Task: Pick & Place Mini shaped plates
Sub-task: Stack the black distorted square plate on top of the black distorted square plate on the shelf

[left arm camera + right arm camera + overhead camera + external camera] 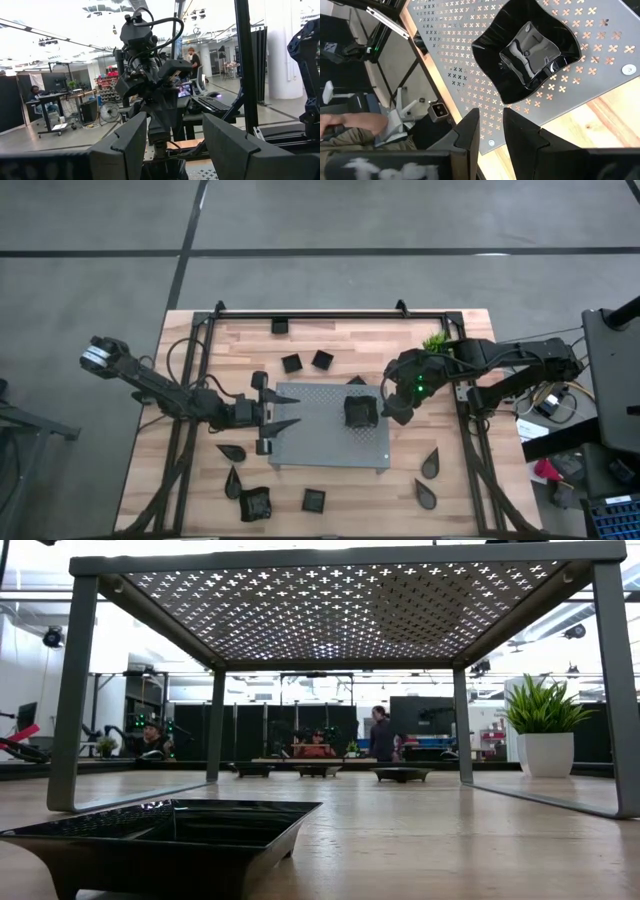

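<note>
Up close on my right wrist camera, the right gripper (491,131) has its fingers (469,131) released with only a narrow gap between them, grasping nothing; just beyond them a wavy-edged black plate (527,47) sits flat on the grey perforated board (465,60). My overhead view adds what the wrist cannot: that plate (361,412) lies on the right half of the board (320,435), alone, with the right gripper (392,412) just beside it. The left gripper (268,418) hovers at the board's left edge, fingers spread apart and empty; its wrist camera mostly shows the right arm (150,70) across from it. Other small black plates lie scattered on the wooden table (190,490) around the board. Only my low camera shows one plate (160,835) near the lens, with the potted plant (545,725) behind.
</note>
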{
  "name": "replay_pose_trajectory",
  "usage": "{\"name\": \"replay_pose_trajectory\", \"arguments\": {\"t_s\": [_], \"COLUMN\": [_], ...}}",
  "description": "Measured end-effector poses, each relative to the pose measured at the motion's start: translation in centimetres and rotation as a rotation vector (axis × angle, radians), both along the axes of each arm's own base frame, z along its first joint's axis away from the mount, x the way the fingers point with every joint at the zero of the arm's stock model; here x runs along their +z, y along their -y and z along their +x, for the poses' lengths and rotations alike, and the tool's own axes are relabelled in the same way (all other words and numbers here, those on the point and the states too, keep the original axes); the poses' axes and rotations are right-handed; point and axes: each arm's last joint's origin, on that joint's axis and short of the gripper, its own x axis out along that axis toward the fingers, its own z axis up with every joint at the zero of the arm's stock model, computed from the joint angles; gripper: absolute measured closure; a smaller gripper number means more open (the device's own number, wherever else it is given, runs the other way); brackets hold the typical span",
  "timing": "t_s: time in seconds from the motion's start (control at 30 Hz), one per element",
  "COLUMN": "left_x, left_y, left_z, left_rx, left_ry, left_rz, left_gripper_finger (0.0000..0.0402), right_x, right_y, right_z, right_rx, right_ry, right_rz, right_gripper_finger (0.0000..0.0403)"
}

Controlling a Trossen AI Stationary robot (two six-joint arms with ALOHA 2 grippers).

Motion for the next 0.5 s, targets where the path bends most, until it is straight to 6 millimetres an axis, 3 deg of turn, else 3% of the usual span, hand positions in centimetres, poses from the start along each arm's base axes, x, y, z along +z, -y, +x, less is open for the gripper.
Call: {"name": "replay_pose_trajectory", "arguments": {"t_s": [0.5], "left_x": [0.01], "left_y": [0.0], "left_z": [-0.01], "left_rx": [0.0], "left_ry": [0.001], "left_rz": [-0.001], "left_gripper_finger": [0.0211], "right_x": [0.12], "right_y": [0.03], "right_z": [-0.04], "right_rx": [-0.003], "right_ry": [0.016], "right_rz": [-0.019], "right_gripper_finger": [0.0329]}}
